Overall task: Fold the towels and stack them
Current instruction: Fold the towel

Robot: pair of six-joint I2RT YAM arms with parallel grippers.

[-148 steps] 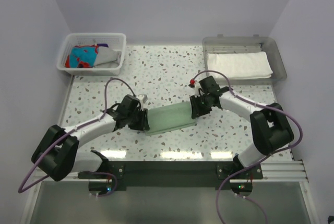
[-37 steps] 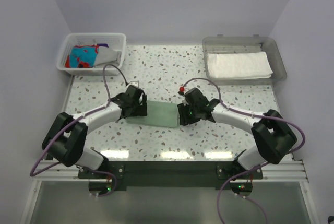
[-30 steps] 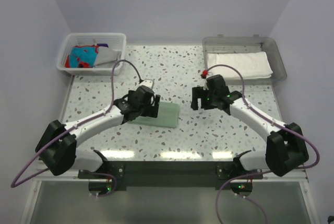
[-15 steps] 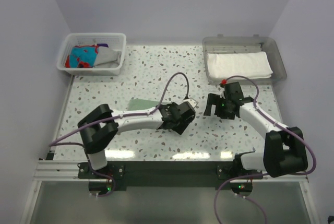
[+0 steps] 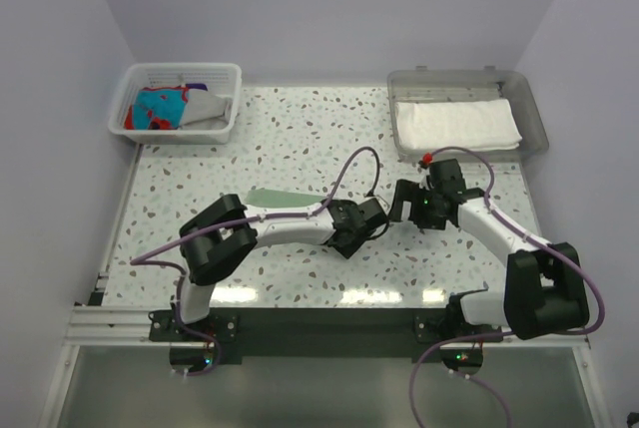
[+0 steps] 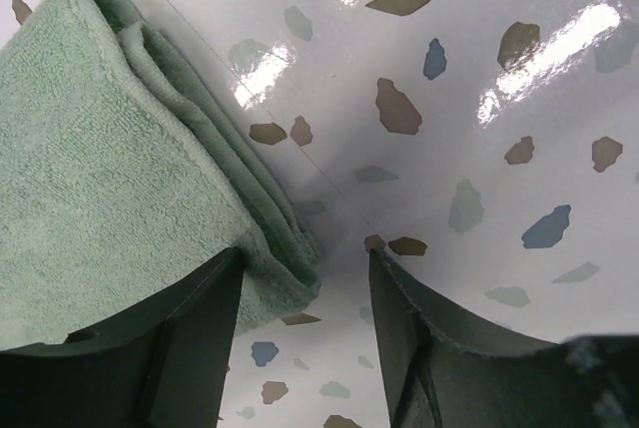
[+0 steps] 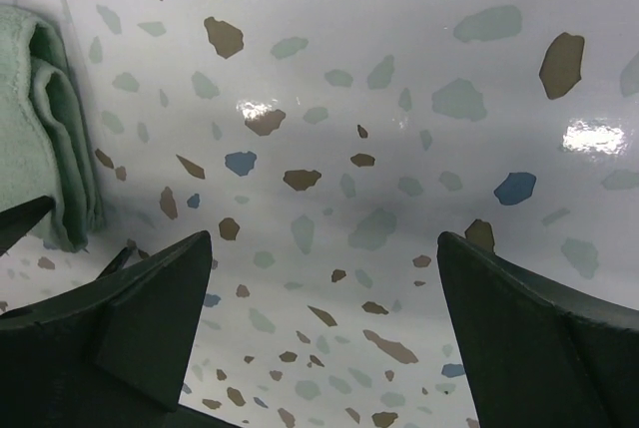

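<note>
Left hand [image 6: 305, 273] is standing partly open over the folded edge of the mint green towel [image 6: 110, 169]. One finger is lying over the cloth and the other is hovering above bare worktop [image 6: 479, 99] just beside it. It is narrowing from the wider spread of a second ago but is not yet pinching anything.

From above, its arm is now stretching across the towel [image 5: 278, 196] and hiding most of it, having swung over from the towel's left end to its right end. Right hand [image 5: 411, 205] is gaping fully and holding nothing. It has let go of that right end and is now hanging over bare worktop, just beyond the folded edge.

Judging by this, the folding of this piece is finished and the left hand is taking the bundle alone, probably for the tray [image 5: 534, 114], where the white towel [image 5: 457, 124] is lying folded. In the basket [image 5: 180, 73], the patterned towel [image 5: 158, 107] and others are waiting unfolded.
</note>
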